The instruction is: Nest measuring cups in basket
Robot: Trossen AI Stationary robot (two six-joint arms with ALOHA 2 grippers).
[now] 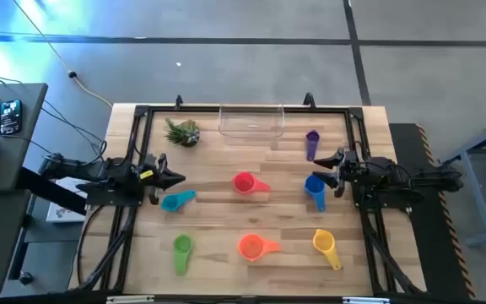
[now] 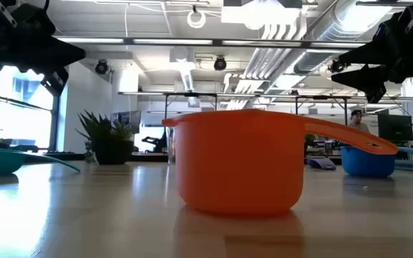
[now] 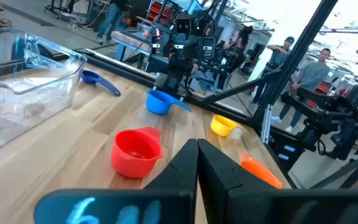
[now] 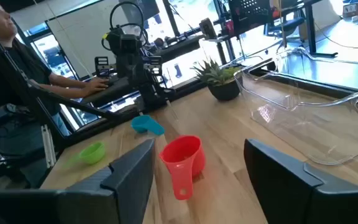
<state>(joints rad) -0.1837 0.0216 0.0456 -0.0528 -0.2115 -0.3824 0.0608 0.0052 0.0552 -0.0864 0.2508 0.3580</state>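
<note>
— Wooden tabletop (image 1: 226, 211), black rail round its edge, and nothing nested yet: the basket (image 1: 251, 120) sits empty at the far edge, the little plant (image 1: 183, 133) just beside it. Where are the cups?

— Scattered. Purple cup (image 1: 312, 143) nearest the basket, blue cup (image 1: 315, 190) right by the right gripper (image 1: 338, 171), red cup (image 1: 245, 183) mid-table, light blue cup (image 1: 177, 200) near the left gripper (image 1: 174, 178); green cup (image 1: 182, 249), orange cup (image 1: 253, 246) and yellow cup (image 1: 325, 245) along the near side.

— Grippers?

— Right one spread wide and holding nothing; left one pinched closed, also holding nothing.

— What could go wrong?

— My guess: these light scoops skid or tip if a finger catches the bowl instead of straddling the handle. Dropping a small cup in before a bigger one would spoil the nesting. The basket's clear walls are low — a careless reach could nudge it against the far rail or into the plant.

— Room to move?

— Plenty mid-table; cups lie well apart. Tightest by the rails on either side.
</note>
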